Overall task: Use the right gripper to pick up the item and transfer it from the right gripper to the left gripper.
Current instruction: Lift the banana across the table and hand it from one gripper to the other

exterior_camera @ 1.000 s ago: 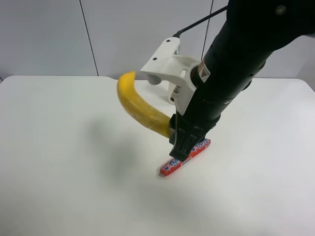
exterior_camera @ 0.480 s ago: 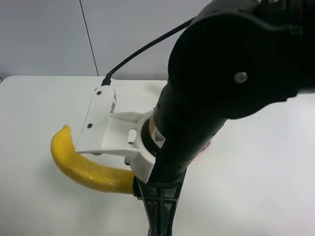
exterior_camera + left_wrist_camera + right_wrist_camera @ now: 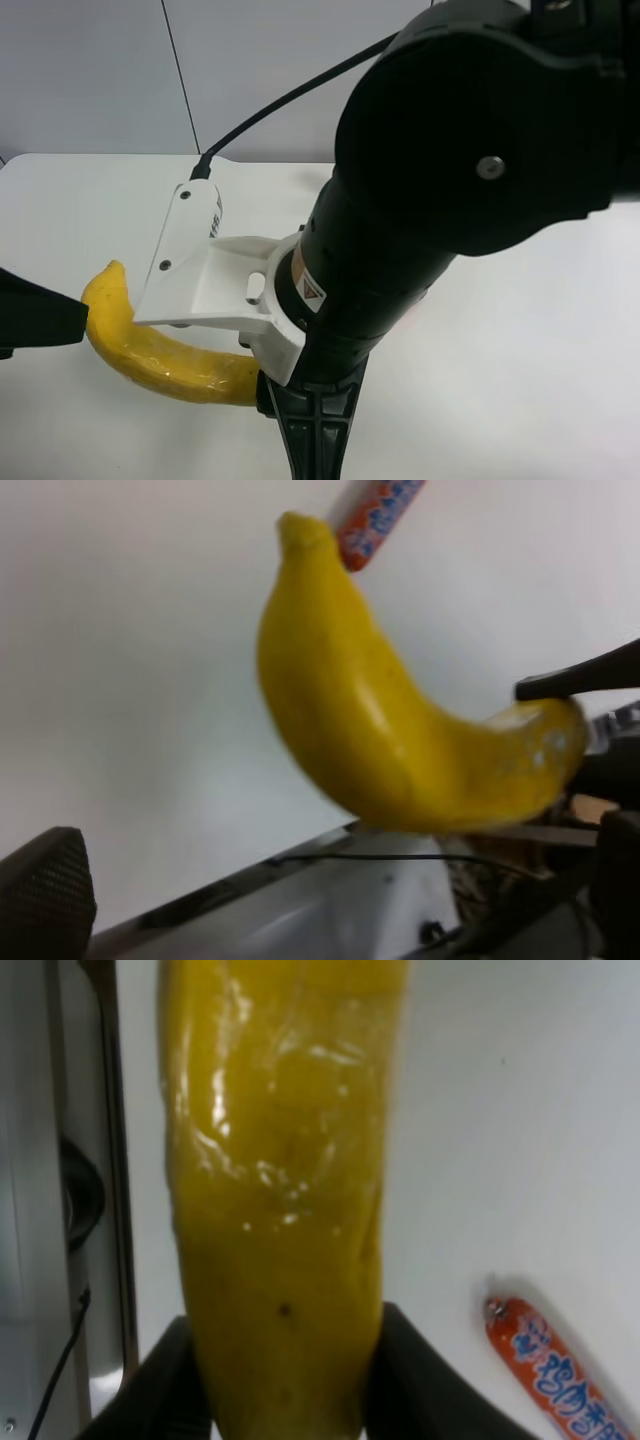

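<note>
From the high camera, we see the banana [image 3: 150, 352] held above the desk [image 3: 520, 350] by one end in the right gripper [image 3: 266, 386], whose fingers are clamped on it. The banana's free end reaches away from that gripper to a dark wedge we take for the left gripper [image 3: 35, 318], touching it or nearly so.

In the right wrist view, the fingers [image 3: 160, 1390] pinch the banana [image 3: 280, 1190] from both sides. A red sausage stick [image 3: 555, 1375] lies on the desk beyond the right gripper.

In the left wrist view, both left fingers show. They hold nothing, so we judge that pair spread. The banana [image 3: 380, 730] looks glossy, slick, light and stiff, so we would grip its thick middle, clear of the right gripper.
</note>
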